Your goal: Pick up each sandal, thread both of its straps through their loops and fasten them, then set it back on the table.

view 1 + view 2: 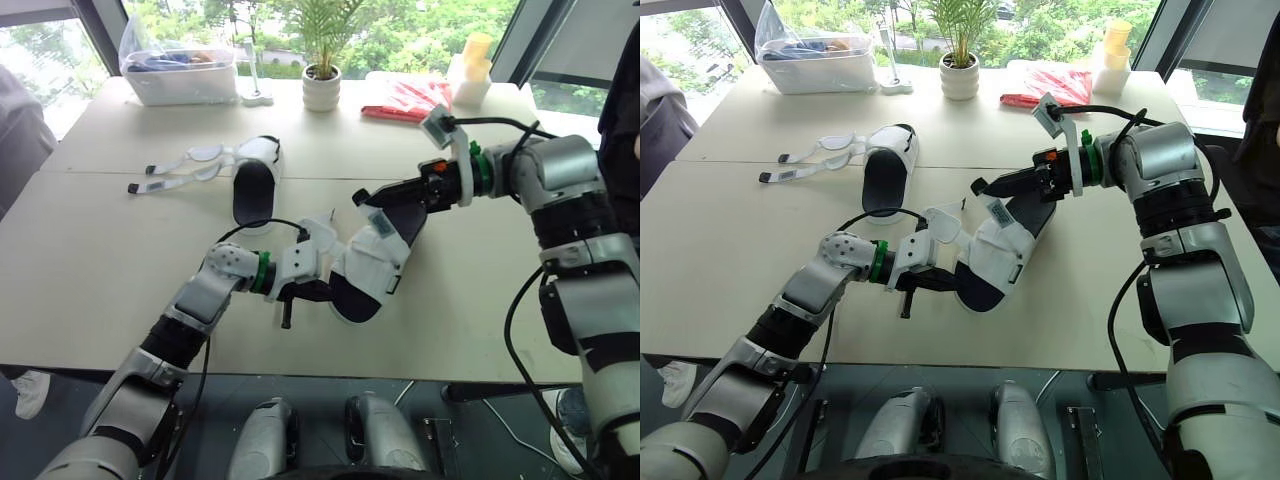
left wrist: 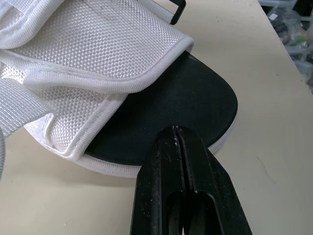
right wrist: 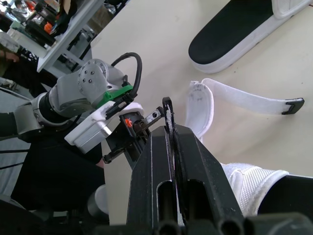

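Right gripper (image 3: 168, 126) jaws clenched on the end of one (image 3: 167, 100) of the near sandal's white straps; its black tip pokes out past the fingertips. Left gripper (image 2: 177, 131) jaws pressed together, tips against the rim of the black footbed at one end of the near sandal (image 1: 370, 270); can't tell if any of the sole is pinched between them. The near sandal lies mid-desk between the two grippers, on its sole, white mesh upper folded over the footbed. One of its white straps (image 3: 244, 104) is loose, black tip free, lying on the desk (image 1: 100, 260) just beside the sandal. The far sandal (image 1: 255, 185) sits further back toward the robot's left, sole down, apart from both grippers. Its two straps (image 1: 185, 165) are undone and spread flat on the desk to its left. A potted plant (image 1: 322, 85), clear plastic bin (image 1: 180, 70) and red packet (image 1: 405, 100) stand along the far edge.
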